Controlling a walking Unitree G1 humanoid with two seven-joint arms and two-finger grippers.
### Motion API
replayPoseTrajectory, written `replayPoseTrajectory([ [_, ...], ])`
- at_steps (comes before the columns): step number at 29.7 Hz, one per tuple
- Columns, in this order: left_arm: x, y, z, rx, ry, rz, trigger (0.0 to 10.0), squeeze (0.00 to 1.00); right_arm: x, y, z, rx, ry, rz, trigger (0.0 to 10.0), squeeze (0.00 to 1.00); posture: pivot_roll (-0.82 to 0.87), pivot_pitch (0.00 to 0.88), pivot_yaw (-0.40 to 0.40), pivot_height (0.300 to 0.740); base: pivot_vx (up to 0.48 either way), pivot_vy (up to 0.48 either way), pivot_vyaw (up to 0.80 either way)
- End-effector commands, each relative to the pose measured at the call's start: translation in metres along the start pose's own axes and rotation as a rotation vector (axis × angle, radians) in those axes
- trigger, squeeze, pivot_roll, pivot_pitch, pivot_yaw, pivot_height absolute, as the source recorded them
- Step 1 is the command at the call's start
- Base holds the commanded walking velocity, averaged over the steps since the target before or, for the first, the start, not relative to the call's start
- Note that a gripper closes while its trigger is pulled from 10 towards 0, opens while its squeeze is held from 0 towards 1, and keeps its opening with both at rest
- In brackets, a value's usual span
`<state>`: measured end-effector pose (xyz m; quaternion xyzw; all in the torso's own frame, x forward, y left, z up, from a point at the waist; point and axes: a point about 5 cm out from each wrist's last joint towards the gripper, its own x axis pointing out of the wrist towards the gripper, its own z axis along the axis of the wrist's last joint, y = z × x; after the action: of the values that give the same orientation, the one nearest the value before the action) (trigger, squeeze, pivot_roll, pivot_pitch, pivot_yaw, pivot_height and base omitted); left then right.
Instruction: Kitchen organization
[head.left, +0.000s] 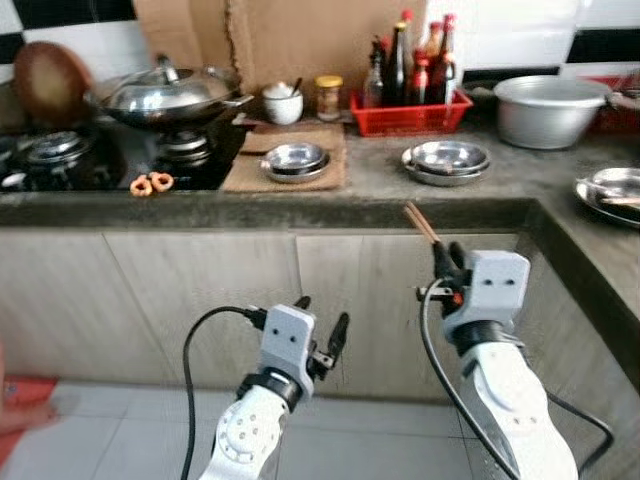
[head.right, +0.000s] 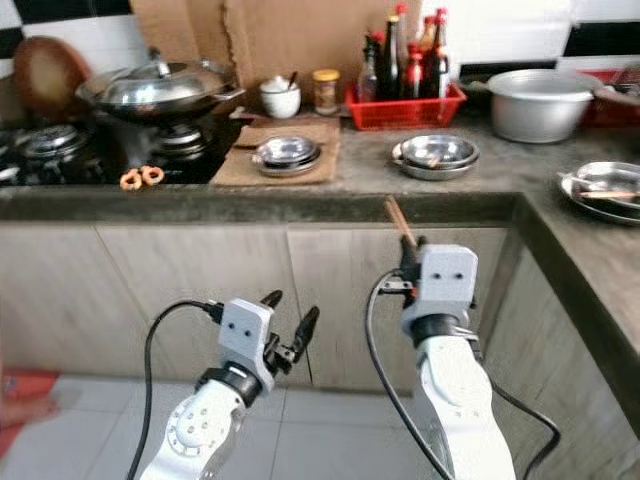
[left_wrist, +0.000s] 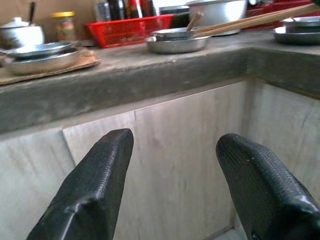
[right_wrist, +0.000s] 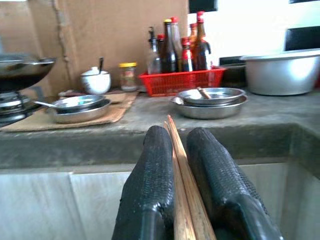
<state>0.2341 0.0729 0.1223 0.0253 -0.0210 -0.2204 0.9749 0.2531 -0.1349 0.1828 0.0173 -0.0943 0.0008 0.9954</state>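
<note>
My right gripper is shut on a pair of wooden chopsticks, held up in front of the cabinet below the counter edge; the chopsticks stick out between the black fingers. On the grey counter stand stacked steel bowls to the right of centre, and more steel bowls on a brown mat. My left gripper hangs lower, open, with nothing between its fingers.
A red basket of sauce bottles stands at the back, with a large steel pot to its right. A lidded wok sits on the gas stove at left. Plates lie at the right counter corner. Wooden cabinet doors face me.
</note>
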Motion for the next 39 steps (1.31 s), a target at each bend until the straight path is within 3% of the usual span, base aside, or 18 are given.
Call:
replayPoseTrajectory([
  [1, -0.001, 0.007, 0.000, 0.028, 0.007, 0.022, 10.0, 0.00, 0.001, 0.009, 0.002, 0.010, -0.007, 0.029, 10.0, 0.00, 0.10, 0.000, -0.008, 0.740, 0.000, 0.458, -0.80],
  [24, 0.001, 0.006, -0.001, 0.030, 0.006, 0.006, 10.0, 0.00, -0.004, 0.012, -0.006, 0.002, 0.027, 0.043, 10.0, 0.00, 0.10, 0.000, -0.008, 0.740, 0.000, 0.439, -0.79],
  [39, 0.005, 0.005, -0.001, 0.034, 0.001, -0.016, 10.0, 0.00, -0.008, 0.010, -0.011, -0.007, 0.046, 0.024, 10.0, 0.00, 0.09, 0.000, 0.008, 0.740, 0.000, 0.292, -0.79],
])
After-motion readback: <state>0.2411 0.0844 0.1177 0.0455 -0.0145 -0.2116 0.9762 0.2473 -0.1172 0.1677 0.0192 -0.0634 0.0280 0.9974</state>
